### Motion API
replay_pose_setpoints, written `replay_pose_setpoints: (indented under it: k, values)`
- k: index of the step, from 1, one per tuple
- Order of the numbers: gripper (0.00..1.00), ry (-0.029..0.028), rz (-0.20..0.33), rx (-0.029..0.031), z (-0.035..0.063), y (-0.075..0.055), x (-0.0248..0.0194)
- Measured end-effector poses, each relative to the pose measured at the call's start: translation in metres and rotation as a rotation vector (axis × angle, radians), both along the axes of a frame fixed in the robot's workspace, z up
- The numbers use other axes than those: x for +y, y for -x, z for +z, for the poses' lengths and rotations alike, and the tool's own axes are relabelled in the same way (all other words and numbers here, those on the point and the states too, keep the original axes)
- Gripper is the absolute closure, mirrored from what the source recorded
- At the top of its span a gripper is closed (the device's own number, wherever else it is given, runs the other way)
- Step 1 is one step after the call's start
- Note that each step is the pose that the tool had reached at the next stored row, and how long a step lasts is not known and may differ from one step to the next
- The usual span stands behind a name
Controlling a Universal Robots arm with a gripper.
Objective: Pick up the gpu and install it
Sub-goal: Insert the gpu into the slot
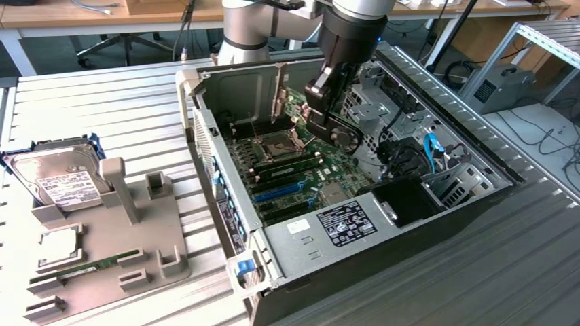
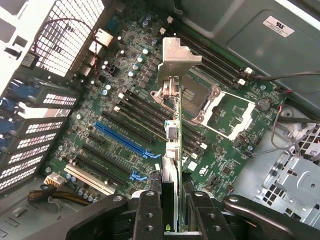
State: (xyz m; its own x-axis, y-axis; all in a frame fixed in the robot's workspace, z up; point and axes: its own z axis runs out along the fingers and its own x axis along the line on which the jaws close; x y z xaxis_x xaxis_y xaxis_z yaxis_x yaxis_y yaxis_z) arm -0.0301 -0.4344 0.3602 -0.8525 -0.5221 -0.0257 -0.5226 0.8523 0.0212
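While the arm reaches down into the open computer case [image 1: 201, 129], the gripper [image 2: 175, 212] is clamped on the gpu [image 2: 174, 131], with one black finger on each face of the card. In the wrist view the card is seen by its thin edge, and its silver end bracket [image 2: 178, 51] is at the end far from the fingers [image 2: 149, 212]. In the exterior view the gpu [image 1: 343, 134] hangs under the gripper [image 1: 319, 112] with its black round fan turned to the exterior view's right. The card is held in the air above the motherboard [image 1: 303, 173], over the part with the processor socket [image 2: 216, 106] and the long black slots, and it is not seated in any slot. The blue slot [image 2: 120, 139] lies just beside the line of the card and is free. On the exterior view's left, well apart from the case, a grey holder [image 1: 136, 251] stands on the table, with a hard drive [image 1: 59, 182] leaning at its back and a slim RAM stick [image 1: 100, 263] lying in it
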Motion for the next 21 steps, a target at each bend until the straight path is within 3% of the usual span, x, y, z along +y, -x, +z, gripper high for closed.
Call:
replay_pose_setpoints:
  k: [21]
  values:
    - [0.74, 0.0, 0.087, 0.0, 0.0, 0.0, 0.0]
